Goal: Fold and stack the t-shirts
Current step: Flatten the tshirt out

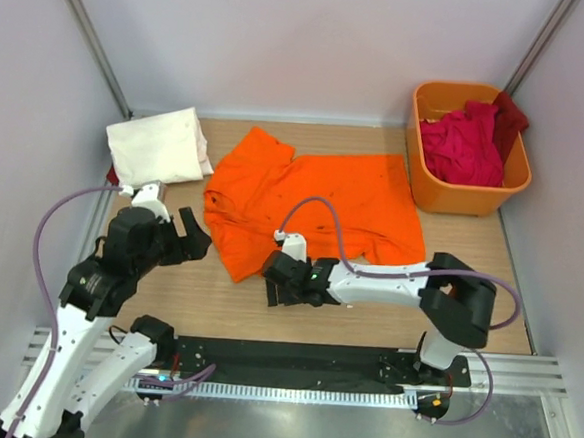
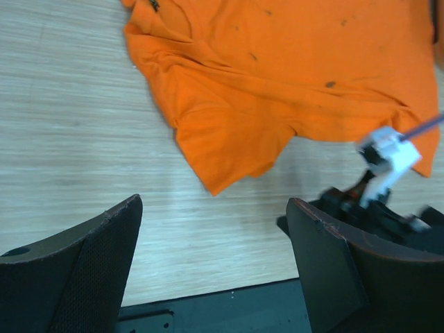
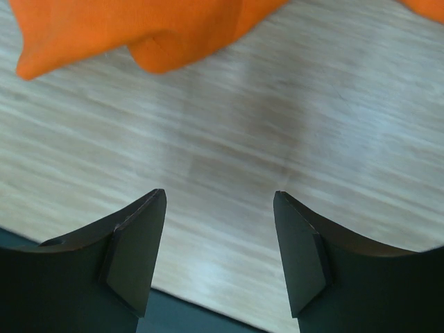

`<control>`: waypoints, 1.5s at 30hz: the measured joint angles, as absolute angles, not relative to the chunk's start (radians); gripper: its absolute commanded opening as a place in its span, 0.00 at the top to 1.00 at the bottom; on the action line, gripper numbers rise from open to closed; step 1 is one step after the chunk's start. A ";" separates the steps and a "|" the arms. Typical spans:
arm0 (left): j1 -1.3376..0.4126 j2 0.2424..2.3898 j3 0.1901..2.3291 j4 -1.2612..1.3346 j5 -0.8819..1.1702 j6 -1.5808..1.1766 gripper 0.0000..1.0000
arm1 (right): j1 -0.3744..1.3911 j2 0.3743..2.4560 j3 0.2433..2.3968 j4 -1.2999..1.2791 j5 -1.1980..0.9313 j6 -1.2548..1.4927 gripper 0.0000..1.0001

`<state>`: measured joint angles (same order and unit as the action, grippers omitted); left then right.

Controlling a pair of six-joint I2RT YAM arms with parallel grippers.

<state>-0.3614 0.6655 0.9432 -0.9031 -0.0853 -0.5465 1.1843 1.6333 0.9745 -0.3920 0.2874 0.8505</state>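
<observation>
One cream-white t-shirt (image 1: 157, 144) lies folded, a soft pad just left of the orange t-shirt (image 1: 313, 205), which sprawls unfolded and creased on the woodgrain bench (image 1: 216, 299); crimson t-shirts (image 1: 464, 149) wait crumpled in the rigid tub (image 1: 464, 203) to its right. Left jaws and right jaws stand released, empty, at its near edge.

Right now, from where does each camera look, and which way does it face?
Top external: above and behind, looking down on the table; left gripper and right gripper show.
Left wrist: looks forward and down past its open fingers at the orange t-shirt.
Right wrist: low, looking down between its open fingers at the table.
Shared: all show the orange t-shirt; top and left wrist show the right gripper.
</observation>
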 measured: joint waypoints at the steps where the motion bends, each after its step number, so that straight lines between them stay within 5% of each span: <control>1: -0.361 0.638 0.929 -0.902 -0.076 -0.550 0.14 | 1.187 1.668 0.992 -0.390 0.292 0.850 0.30; 16: -0.362 0.522 0.860 -0.862 -0.027 -0.568 0.13 | 1.187 1.969 1.310 -0.421 0.402 0.817 0.32; 31: -0.362 0.521 0.860 -0.849 -0.024 -0.568 0.13 | 1.189 2.056 1.419 -0.506 0.570 0.789 0.61; 40: -0.362 0.521 0.860 -0.849 -0.024 -0.568 0.13 | 1.188 2.060 1.419 -0.543 0.630 0.766 0.99; 45: -0.362 0.516 0.860 -0.849 -0.024 -0.568 0.13 | 1.188 2.056 1.418 -0.564 0.638 0.759 0.99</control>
